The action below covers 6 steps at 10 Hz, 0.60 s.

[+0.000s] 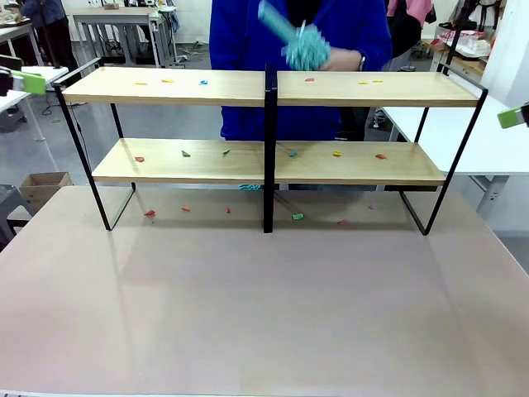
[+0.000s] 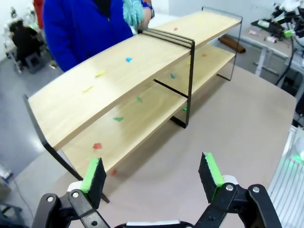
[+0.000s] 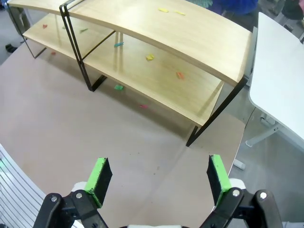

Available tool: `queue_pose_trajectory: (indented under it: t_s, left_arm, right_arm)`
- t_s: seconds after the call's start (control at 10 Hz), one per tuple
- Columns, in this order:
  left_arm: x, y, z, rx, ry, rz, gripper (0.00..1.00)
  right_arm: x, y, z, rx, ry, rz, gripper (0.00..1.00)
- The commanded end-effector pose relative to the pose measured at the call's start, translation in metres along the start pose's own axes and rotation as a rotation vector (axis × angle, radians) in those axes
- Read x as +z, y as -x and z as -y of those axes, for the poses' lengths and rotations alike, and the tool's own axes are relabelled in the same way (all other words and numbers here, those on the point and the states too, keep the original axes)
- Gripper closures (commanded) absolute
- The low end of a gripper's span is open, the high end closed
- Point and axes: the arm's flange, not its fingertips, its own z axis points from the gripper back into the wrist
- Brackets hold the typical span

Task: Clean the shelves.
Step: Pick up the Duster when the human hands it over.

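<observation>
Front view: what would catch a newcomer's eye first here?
The shelves, a wide two-tier wooden rack far back on the table, are dotted with small coloured scraps. Behind them a person in blue holds a teal duster above the rack's middle.

The shelves [image 1: 182, 87] stood upright across the far part of the beige tabletop [image 1: 264, 314], their long side facing the robot and spanning most of the table's width. They were a wide two-tier rack of two long light-wood boards, one above the other. The boards sat in a thin black metal frame with black end frames, and a black centre post [image 1: 269, 165] split each tier into a left and a right bay. Both boards sat level. Small coloured scraps [image 1: 202, 83] in red, green, yellow and blue lay scattered along both tiers on either side of the post. A few more lay on the tabletop under the lower board.
</observation>
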Motion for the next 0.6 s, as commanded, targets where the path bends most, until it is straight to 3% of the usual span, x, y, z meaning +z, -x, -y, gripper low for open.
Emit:
queue_pose_trajectory:
  t_s: [0.0,0.3,0.4,0.5]
  left_arm:
    - [-0.007,0.034,0.025,0.054,-0.013,-0.006,0.0]
    - [-0.014,0.036,0.023,0.087,0.003,-0.035,0.0]
    - [-0.013,0.007,-0.002,0.058,0.002,-0.02,0.0]
    - [-0.013,0.007,-0.002,0.058,0.002,-0.02,0.0]
  right_arm:
    - [-0.015,0.024,-0.008,0.03,-0.001,0.044,0.0]
    - [-0.012,0.022,-0.008,0.032,0.008,0.051,0.0]
    - [-0.009,0.022,-0.009,0.036,0.014,0.049,0.0]
    - [-0.007,0.022,-0.01,0.034,0.018,0.054,0.0]
